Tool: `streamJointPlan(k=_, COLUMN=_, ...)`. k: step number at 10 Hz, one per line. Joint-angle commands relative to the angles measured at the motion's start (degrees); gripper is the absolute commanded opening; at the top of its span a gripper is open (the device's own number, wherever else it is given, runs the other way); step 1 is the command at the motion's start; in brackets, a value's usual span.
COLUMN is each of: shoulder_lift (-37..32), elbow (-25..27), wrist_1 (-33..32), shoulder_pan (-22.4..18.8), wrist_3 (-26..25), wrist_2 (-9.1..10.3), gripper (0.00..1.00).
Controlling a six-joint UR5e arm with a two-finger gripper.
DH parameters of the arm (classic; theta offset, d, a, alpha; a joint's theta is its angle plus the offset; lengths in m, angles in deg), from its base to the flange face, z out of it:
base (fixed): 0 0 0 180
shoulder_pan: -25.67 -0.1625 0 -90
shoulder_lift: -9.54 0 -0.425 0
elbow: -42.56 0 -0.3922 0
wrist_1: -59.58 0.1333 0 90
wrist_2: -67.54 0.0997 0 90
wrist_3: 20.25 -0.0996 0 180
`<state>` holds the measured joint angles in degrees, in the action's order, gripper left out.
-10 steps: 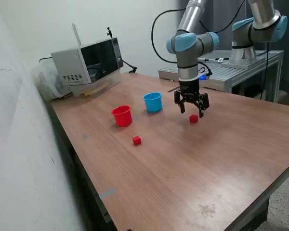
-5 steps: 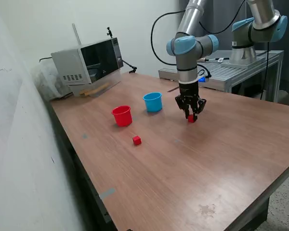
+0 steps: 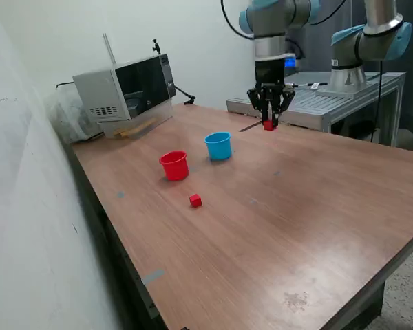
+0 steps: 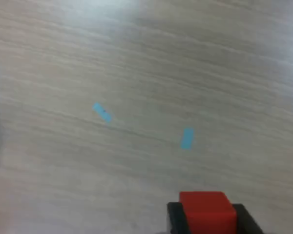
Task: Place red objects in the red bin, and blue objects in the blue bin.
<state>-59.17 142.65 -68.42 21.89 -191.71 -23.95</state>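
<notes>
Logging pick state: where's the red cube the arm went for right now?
The red cube is clamped in the gripper, lifted well above the table, to the exterior view's right of the light blue cup; the wrist view shows it between the fingers.

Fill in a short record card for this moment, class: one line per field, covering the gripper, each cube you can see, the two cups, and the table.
gripper: raised above the table, jaws shut on a red cube
held red cube: clamped between the jaws, off the surface
loose red cube: on the table, apart from both cups
red cup: upright
light blue cup: upright, at the exterior view's right of the red cup
table: wooden, with small blue tape marks
</notes>
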Motion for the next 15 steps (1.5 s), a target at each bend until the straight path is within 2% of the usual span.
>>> streamJointPlan(k=1, shoulder_lift=-5.83, elbow=-0.33, wrist_1=4.51, shoulder_pan=-0.09, wrist_3=0.07, wrist_2=0.00, gripper=0.00)
streamJointPlan(k=3, shoulder_lift=-1.82, elbow=-5.83, wrist_1=4.34, shoulder_pan=1.14, wrist_3=-0.02, wrist_2=0.18, gripper=0.00)
streamJointPlan(k=6, shoulder_lift=9.34, elbow=-19.62, wrist_1=4.25, shoulder_pan=9.12, wrist_3=-0.02, wrist_2=0.00, gripper=0.00)
streamJointPlan(k=8, shoulder_lift=17.07, elbow=-26.14, wrist_1=3.73, shoulder_pan=13.08, wrist_3=0.07, wrist_2=0.00, gripper=0.00)
streamJointPlan(k=11, shoulder_lift=23.34, elbow=-31.52, wrist_1=2.85, shoulder_pan=14.50, wrist_3=0.07, wrist_2=0.00, gripper=0.00)
streamJointPlan(k=15, shoulder_lift=26.42, elbow=-33.73, wrist_1=1.53, shoulder_pan=16.96, wrist_3=0.07, wrist_2=0.00, gripper=0.00)
